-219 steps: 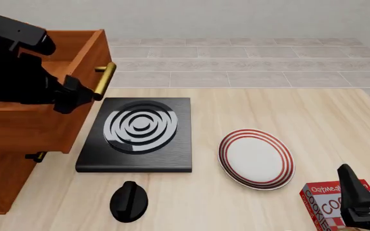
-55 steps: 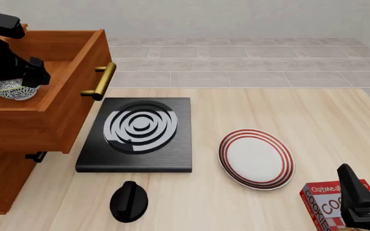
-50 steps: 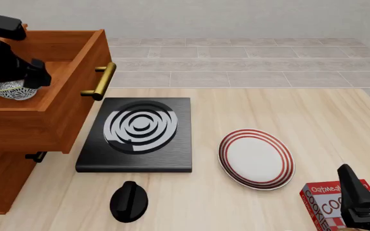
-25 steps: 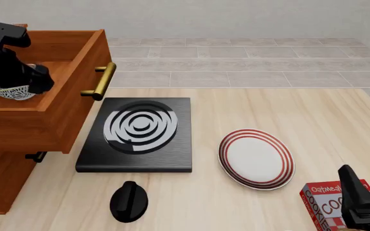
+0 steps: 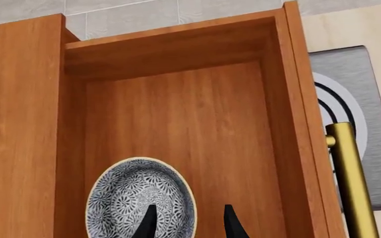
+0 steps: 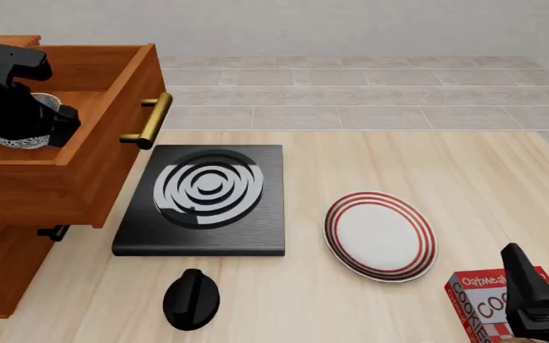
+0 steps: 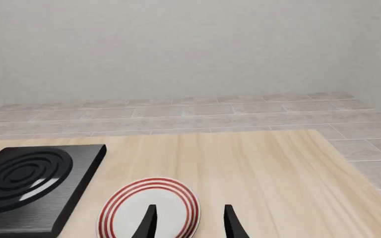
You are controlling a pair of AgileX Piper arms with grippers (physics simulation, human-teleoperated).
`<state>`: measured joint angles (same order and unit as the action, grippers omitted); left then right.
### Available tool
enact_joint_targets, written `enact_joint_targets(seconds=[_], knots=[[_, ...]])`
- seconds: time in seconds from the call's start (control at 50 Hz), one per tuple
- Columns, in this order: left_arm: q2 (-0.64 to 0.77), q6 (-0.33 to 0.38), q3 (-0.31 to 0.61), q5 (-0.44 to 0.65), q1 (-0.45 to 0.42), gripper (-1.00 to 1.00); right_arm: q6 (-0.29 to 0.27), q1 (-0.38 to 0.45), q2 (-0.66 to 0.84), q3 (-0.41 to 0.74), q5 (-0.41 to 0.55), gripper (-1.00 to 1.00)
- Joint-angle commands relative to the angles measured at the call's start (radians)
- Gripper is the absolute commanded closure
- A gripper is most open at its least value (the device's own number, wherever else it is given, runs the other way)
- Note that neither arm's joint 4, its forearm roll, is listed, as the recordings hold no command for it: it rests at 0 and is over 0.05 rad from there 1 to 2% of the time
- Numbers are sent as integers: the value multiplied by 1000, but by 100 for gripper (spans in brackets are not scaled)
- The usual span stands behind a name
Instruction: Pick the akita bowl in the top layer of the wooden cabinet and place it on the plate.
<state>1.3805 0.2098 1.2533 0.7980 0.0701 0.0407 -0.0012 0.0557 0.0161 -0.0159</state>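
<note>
On the pale wood table (image 6: pixel 370 164), the top layer (image 6: pixel 83 153) stands pulled out. The left gripper (image 5: pixel 186 218) has its fingers narrowly parted over the akita bowl (image 5: pixel 139 198) rim, grip unclear. Likely light, rigid, slippery and breakable; best pinched at the rim.

Front overhead; wrists share front's black slab (image 6: pixel 203 200).
</note>
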Motion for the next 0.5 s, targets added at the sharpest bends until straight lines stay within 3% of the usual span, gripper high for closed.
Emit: enact_joint_targets(seconds=[0.02,0.5], knots=[[2,-1,-9,-9,-4,100,-1,0,-7,0,7,-100],[7,-20,51,0,-16,100,-1,0,-6,1,7,-100]])
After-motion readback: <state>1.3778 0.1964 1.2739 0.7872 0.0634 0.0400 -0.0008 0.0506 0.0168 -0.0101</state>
